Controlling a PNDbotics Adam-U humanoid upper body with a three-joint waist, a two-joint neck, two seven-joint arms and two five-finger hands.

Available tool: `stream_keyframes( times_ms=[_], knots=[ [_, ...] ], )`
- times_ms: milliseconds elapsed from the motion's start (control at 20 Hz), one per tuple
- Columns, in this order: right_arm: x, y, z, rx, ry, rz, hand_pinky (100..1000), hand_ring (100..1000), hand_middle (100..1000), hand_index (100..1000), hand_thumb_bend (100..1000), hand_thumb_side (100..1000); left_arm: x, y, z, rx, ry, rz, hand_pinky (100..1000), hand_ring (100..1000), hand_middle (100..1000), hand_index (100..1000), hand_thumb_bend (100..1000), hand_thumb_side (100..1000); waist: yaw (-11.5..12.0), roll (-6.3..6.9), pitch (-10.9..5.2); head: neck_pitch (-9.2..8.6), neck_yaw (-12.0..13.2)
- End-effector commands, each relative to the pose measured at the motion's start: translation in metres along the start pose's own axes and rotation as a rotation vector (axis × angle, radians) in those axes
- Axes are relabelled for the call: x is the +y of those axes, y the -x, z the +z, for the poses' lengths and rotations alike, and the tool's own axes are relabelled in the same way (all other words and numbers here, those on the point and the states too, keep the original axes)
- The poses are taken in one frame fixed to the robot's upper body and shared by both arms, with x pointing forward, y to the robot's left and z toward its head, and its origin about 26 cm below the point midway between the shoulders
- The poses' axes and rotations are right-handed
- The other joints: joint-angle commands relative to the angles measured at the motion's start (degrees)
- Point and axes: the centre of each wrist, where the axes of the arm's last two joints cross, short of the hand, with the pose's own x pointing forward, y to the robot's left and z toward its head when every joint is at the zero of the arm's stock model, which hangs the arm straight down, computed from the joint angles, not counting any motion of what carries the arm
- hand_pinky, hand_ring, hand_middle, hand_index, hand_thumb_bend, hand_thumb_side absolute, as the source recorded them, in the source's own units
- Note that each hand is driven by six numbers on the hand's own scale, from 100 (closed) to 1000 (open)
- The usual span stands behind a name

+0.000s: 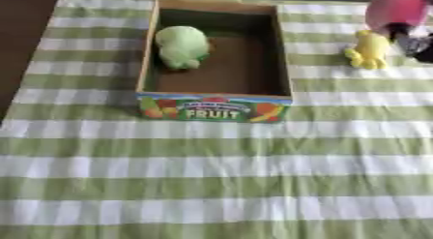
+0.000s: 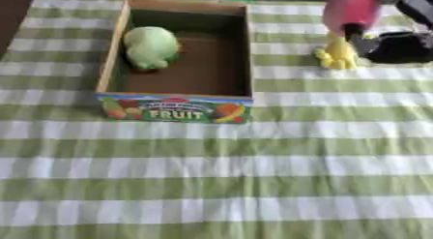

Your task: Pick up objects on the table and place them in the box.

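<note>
A cardboard box (image 1: 283, 64) stands on a table covered by a cloth (image 1: 211, 175) of green and white stripes. Its near wall bears a coloured label with pictures of fruit and the word FRUIT. The box is open at the top, and its brown floor is mostly bare.

Inside the box, against its left wall and toward the far end, lies a pale green soft toy (image 1: 181, 45). It rests on the box floor, apart from the right wall.

To the right of the box, outside it and level with its far half, a small yellow toy (image 2: 338, 54) stands on the cloth. It is near the box's right wall but not touching it.

The right hand (image 2: 396, 45) is in the air to the right of the box, well above the cloth and not against the yellow toy. Whether its fingers are spread or closed cannot be told, but they do not touch the yellow toy.

A pink thing (image 2: 350, 9) is held up in the air by the right hand's fingers, beyond the box's far right corner; the dark part at its lower end is a fingertip of that hand, well above the toy. What it is cannot be made out.

The left hand does not show in either view.
</note>
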Motion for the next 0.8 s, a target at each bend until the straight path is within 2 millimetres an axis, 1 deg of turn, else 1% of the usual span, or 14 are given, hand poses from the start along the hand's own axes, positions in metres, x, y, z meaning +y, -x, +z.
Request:
stream_keyframes(
  times_ms=[50,250,400,500,800],
  knots=[
    [-0.017,-0.011,-0.009,-0.040,0.041,0.033,842,822,623,702,100,354,0.003,-0.007,-0.008,-0.043,0.009,-0.001,544,787,797,946,100,919,0.1,-0.01,-1.75,0.55,-0.2],
    [-0.022,-0.021,-0.027,-0.071,0.064,0.007,838,821,622,702,100,350,0.002,-0.008,-0.009,-0.051,0.014,0.002,544,787,798,946,100,917,0.5,-0.22,-2.18,0.78,-0.2],
    [-0.019,-0.029,-0.044,-0.098,0.064,-0.028,839,818,619,701,100,349,0.001,-0.008,-0.009,-0.051,0.017,0.002,544,787,797,946,100,917,0.5,-0.25,-2.35,0.91,-0.3],
    [-0.016,-0.035,-0.056,-0.117,0.055,-0.049,839,817,618,700,100,348,0.001,-0.009,-0.009,-0.050,0.019,0.005,544,787,797,946,100,917,0.7,-0.26,-2.38,0.91,-1.0],
    [-0.009,-0.056,-0.095,-0.177,0.020,-0.108,843,814,617,701,100,342,0.000,-0.009,-0.009,-0.048,0.015,0.010,542,788,797,946,100,919,0.7,-0.31,-1.93,-0.02,-2.2]
  ],
)
